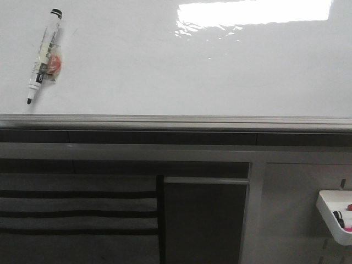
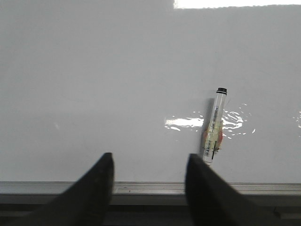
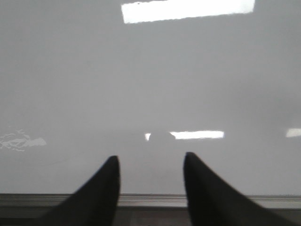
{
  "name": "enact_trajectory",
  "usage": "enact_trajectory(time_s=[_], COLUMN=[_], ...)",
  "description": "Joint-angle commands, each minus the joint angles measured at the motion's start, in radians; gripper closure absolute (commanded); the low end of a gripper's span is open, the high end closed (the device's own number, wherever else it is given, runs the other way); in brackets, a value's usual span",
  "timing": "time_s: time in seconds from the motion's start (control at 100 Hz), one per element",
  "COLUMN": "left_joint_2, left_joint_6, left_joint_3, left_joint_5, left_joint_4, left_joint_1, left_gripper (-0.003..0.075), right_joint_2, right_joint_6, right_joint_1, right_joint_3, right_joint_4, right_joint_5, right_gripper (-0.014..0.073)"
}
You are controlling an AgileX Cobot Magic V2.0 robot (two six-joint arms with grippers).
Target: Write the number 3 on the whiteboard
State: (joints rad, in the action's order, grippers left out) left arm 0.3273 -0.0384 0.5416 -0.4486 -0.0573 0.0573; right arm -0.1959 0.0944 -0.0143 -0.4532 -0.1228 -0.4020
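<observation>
- The whiteboard (image 1: 181, 66) fills the upper half of the front view, glossy and blank, with glare at upper right and a grey edge strip (image 1: 176, 122) along its lower border; no number 3 is drawn on it yet.
- Below the strip lies dark cabinetry, and at the lower right of the frame a small white tray (image 1: 330, 212) holds spare markers.
- The left end effector (image 2: 149, 172) shows at the bottom of its wrist view, fingers apart and empty, reaching just past the edge strip.
- The right end effector (image 3: 151, 174) is likewise spread and empty, facing bare board.
- The marker (image 1: 44, 56) lies on the board at the upper left of the front view, uncapped tip toward lower left, black end toward upper right, long axis steeply tilted.
- In the left wrist view it sits just beyond the right-hand finger, so the left arm is judged nearer for the pick-up.
</observation>
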Motion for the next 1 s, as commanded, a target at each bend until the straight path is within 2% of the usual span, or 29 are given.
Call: enact_trajectory(time_s=[0.0, 0.12, 0.59, 0.78, 0.99], left_joint_2=[0.015, 0.015, 0.042, 0.158, 0.385], left_joint_6=[0.01, 0.01, -0.015, -0.118, -0.119], left_joint_3=[0.027, 0.027, 0.031, 0.071, 0.118], left_joint_5=[0.099, 0.097, 0.116, 0.064, 0.092], left_joint_4=[-0.001, -0.001, -0.044, -0.046, -0.045], left_joint_1=[-0.002, -0.002, 0.005, 0.127, 0.262], left_gripper=[0.0168, 0.0164, 0.0281, 0.0326, 0.0376], right_joint_2=[-0.02, -0.02, -0.02, -0.058, -0.111], right_joint_6=[0.0, 0.0, 0.0, 0.0, 0.0], right_joint_1=[0.003, 0.003, 0.003, 0.003, 0.003], right_joint_3=[-0.037, -0.037, -0.037, -0.086, -0.107], right_joint_4=[-0.002, -0.002, 0.045, 0.088, 0.088], right_joint_5=[0.088, 0.086, 0.08, -0.009, -0.027], right_gripper=[0.0107, 0.0084, 0.0085, 0.0085, 0.0085])
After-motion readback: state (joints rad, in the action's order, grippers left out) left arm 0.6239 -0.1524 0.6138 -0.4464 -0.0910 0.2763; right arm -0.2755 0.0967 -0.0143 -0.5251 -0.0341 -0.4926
